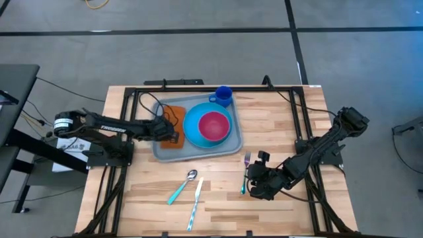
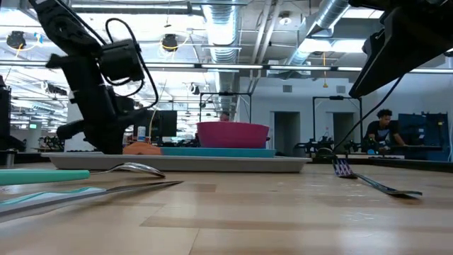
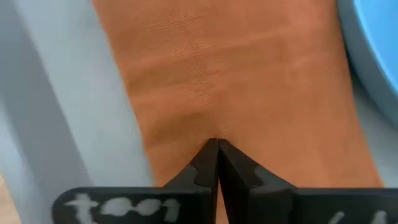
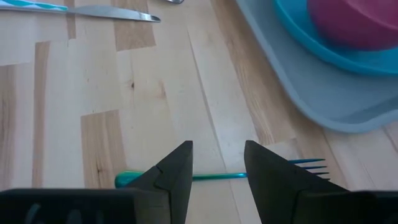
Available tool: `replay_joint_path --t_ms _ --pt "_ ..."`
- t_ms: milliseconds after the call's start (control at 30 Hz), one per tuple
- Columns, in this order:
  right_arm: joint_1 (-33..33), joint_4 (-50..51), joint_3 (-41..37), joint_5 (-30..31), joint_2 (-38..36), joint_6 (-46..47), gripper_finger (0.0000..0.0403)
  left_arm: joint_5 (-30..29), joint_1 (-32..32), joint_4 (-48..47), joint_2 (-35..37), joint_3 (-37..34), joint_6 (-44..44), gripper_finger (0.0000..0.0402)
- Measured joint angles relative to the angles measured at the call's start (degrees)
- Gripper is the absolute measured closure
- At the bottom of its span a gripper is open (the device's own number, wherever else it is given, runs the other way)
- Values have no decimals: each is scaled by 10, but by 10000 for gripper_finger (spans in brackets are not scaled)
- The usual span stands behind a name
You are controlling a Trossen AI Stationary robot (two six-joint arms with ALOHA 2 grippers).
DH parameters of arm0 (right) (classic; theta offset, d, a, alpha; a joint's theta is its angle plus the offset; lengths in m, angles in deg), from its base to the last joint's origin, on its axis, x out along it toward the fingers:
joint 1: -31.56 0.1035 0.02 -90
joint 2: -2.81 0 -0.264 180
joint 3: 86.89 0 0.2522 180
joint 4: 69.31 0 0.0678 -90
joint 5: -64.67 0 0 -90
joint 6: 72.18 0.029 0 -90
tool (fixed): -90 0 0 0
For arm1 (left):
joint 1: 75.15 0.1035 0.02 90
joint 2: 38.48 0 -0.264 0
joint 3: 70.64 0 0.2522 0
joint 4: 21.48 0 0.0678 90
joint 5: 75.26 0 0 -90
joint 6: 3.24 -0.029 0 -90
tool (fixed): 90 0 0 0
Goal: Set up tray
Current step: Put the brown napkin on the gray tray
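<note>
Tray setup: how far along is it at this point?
Done: the tray already carries the blue plate with the pink bowl on it, the blue cup and the napkin. In hand: the left end effector is shut over the napkin, and the right end effector hangs open over the fork. Left: fork, spoon and knife lie on the table.

1. Light wooden plank table [image 1: 277, 132].
2. Directly on it: light grey-blue rectangular plastic tray [image 1: 198, 151], teal-handled metal spoon [image 1: 183, 185], knife [image 1: 195, 202], fork [image 1: 245, 173].
</note>
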Motion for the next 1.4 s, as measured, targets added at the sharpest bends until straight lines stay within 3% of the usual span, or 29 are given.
replay_joint_path --t_ms 367,533,667,900,1000,1200,1300,1400 --pt "-2 -8 0 2 0 0 265 -113 -16 -37 110 36 -48 401" --pt "-26 -55 0 46 8 -26 269 -164 -3 -32 90 36 -63 401" --pt "-59 -126 1 28 35 -89 270 -175 18 -6 53 36 -64 401" --pt "-95 -148 0 -25 86 -120 270 -171 51 46 -20 36 -92 401" --pt "-100 -132 0 -46 95 -120 270 -167 52 65 -7 36 -110 401" --pt "-98 -132 0 -48 82 -134 270 -165 54 75 34 36 -265 401" --pt "-101 -134 0 -48 67 -170 270 -165 54 83 48 36 -296 392" --pt "-109 -134 0 -48 45 -209 270 -112 61 80 60 37 -309 375"
